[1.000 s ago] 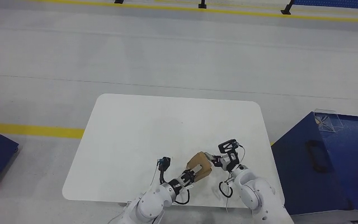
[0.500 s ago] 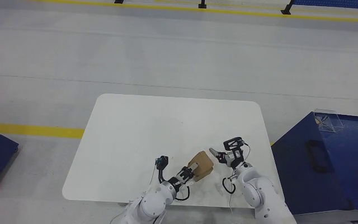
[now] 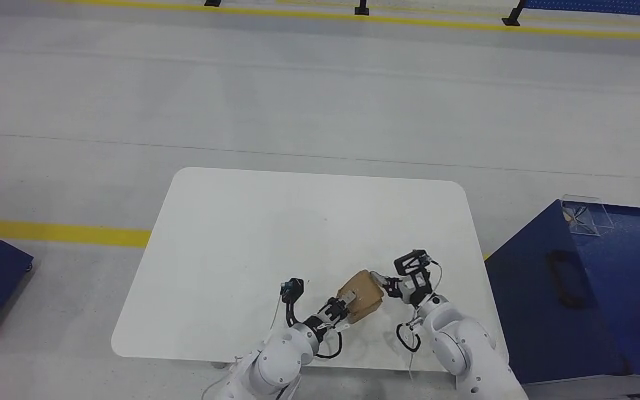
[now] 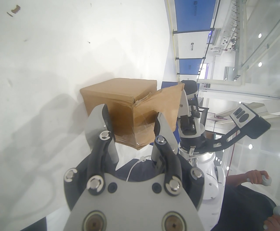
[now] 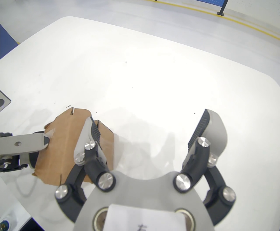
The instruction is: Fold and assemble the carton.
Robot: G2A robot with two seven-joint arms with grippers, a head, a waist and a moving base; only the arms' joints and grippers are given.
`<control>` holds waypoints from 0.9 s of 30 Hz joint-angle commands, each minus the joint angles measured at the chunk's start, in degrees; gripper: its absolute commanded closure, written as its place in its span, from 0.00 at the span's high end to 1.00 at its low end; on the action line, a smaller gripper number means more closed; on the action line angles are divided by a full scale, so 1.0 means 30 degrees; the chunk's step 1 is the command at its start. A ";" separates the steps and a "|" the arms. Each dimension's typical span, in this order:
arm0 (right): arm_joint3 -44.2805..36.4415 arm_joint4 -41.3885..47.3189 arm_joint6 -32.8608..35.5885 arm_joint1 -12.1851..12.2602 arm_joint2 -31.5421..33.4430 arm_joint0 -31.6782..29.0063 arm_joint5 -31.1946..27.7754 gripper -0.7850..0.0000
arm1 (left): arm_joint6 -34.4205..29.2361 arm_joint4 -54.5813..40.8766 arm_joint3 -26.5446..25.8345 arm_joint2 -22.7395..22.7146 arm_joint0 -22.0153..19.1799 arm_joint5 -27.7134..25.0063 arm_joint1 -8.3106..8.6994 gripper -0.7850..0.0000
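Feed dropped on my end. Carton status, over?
Left gripper closed on carton corner. Right gripper open, one finger at loose flap. Carton on table, unclosed. Scrap lies apart.

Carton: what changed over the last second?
Right arm pulled back from the carton, then returned; one finger of its open jaws now sits against the carton's side. Left jaws gripped the carton; nothing let go. Carton and left arm, jaws closed on the near corner, barely shifted.

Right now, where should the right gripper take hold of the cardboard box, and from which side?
Probably the loose flap, from the right gripper's own side: it juts from the box as a thin free sheet facing that gripper, easy to pinch by its edge.
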 commanded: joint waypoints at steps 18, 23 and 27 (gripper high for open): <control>0.1042 -0.0111 0.0150 -0.0016 -0.0574 0.0478 0.0255 1.00 | 0.0240 -0.0029 0.0700 0.0259 -0.0221 0.0074 -0.0084 0.42; 0.1200 -0.0082 0.0182 -0.0013 -0.0624 0.0547 0.0347 1.00 | 0.0289 -0.0082 0.0845 0.0328 -0.0304 0.0080 -0.0121 0.42; 0.1235 -0.0035 0.0104 -0.0003 -0.0613 0.0579 0.0373 1.00 | 0.0387 -0.0053 0.0962 0.0344 -0.0371 0.0314 -0.0143 0.41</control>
